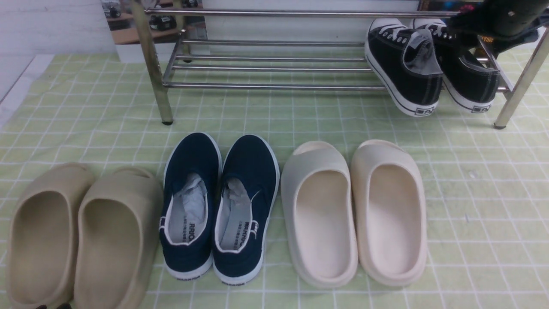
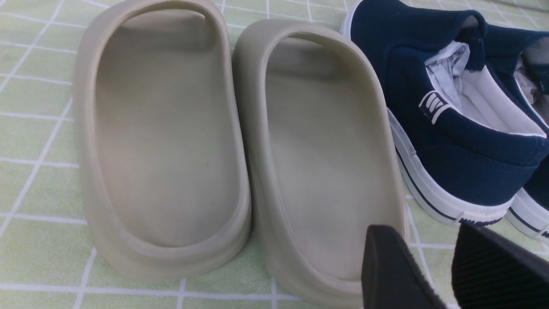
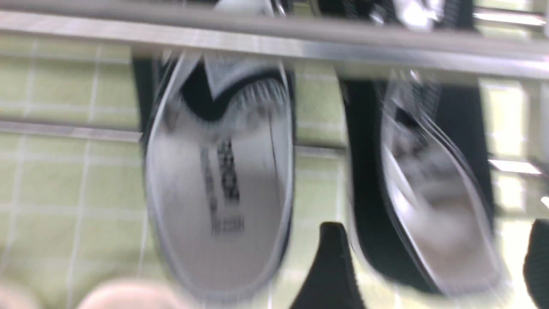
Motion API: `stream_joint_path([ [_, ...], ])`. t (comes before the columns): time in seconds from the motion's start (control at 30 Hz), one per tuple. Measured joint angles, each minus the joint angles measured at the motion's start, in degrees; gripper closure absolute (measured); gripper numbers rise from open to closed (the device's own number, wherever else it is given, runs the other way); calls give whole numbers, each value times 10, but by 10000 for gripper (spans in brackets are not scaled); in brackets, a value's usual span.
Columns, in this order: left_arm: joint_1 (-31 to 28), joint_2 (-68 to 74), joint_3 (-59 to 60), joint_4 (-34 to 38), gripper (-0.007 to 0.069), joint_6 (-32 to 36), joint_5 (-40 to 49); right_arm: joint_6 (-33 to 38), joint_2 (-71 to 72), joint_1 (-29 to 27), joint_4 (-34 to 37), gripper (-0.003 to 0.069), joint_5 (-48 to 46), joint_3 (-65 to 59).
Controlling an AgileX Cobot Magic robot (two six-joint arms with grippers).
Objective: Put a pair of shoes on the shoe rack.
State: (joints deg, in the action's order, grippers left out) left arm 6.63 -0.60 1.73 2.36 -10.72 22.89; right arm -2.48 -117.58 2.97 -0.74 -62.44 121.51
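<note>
The pair of shoes, two black canvas sneakers [image 1: 403, 64] [image 1: 467, 73] with white soles, lies on the right end of the shoe rack's [image 1: 266, 86] lower bars, heels hanging over the front bar. My right arm [image 1: 506, 19] hovers above them at the top right. In the blurred right wrist view both sneakers [image 3: 223, 180] [image 3: 429, 180] show from above under a rack bar [image 3: 257, 43]. My right gripper [image 3: 433, 266] stands open, its fingers wide on either side of the right sneaker's heel. My left gripper [image 2: 429, 262] is open over the cloth with nothing between its fingers.
On the green checked cloth [image 1: 472, 193] in front of the rack stand tan slides [image 1: 77, 236], navy slip-ons [image 1: 218, 206] and cream slides [image 1: 356, 210]. The left gripper hangs by the heels of the tan slides [image 2: 163, 141] and a navy slip-on [image 2: 450, 128].
</note>
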Motion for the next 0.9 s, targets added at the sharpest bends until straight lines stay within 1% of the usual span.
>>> stream_joint_path([
  [0.1,0,0,0,0,386,0,0,13,81,0,0,197,-2,-47],
  [0.17,0,0,0,0,386,0,0,25,174,0,1,354,-12,-86],
  [0.2,0,0,0,0,386,0,0,25,202,0,2,413,-15,-104],
  [0.23,0,0,0,0,386,0,0,28,246,0,2,505,-13,-126],
  [0.27,0,0,0,0,386,0,0,28,284,0,2,577,-6,-154],
  [0.3,0,0,0,0,386,0,0,28,284,0,2,577,-6,-154],
  [0.33,0,0,0,0,386,0,0,28,347,0,2,650,22,-219],
  [0.37,0,0,0,0,386,0,0,28,387,0,2,659,47,-263],
  [0.4,0,0,0,0,386,0,0,28,404,0,2,661,58,-272],
  [0.47,0,0,0,0,386,0,0,25,503,0,7,662,138,-400],
  [0.5,0,0,0,0,386,0,0,22,554,0,7,662,184,-484],
  [0.57,0,0,0,0,386,0,0,20,595,0,16,662,222,-545],
  [0.6,0,0,0,0,386,0,0,19,651,0,25,662,281,-632],
  [0.63,0,0,0,0,386,0,0,19,666,0,28,662,296,-657],
  [0.67,0,0,0,0,386,0,0,19,732,0,35,662,354,-768],
  [0.7,0,0,0,0,386,0,0,19,739,0,36,662,370,-780],
  [0.73,0,0,0,0,386,0,0,19,772,0,37,662,400,-839],
  [0.83,0,0,0,0,386,0,0,19,877,0,33,662,556,-1029],
  [0.87,0,0,0,0,386,0,0,19,887,0,31,662,572,-1037],
  [0.9,0,0,0,0,386,0,0,19,920,0,19,662,629,-1088],
])
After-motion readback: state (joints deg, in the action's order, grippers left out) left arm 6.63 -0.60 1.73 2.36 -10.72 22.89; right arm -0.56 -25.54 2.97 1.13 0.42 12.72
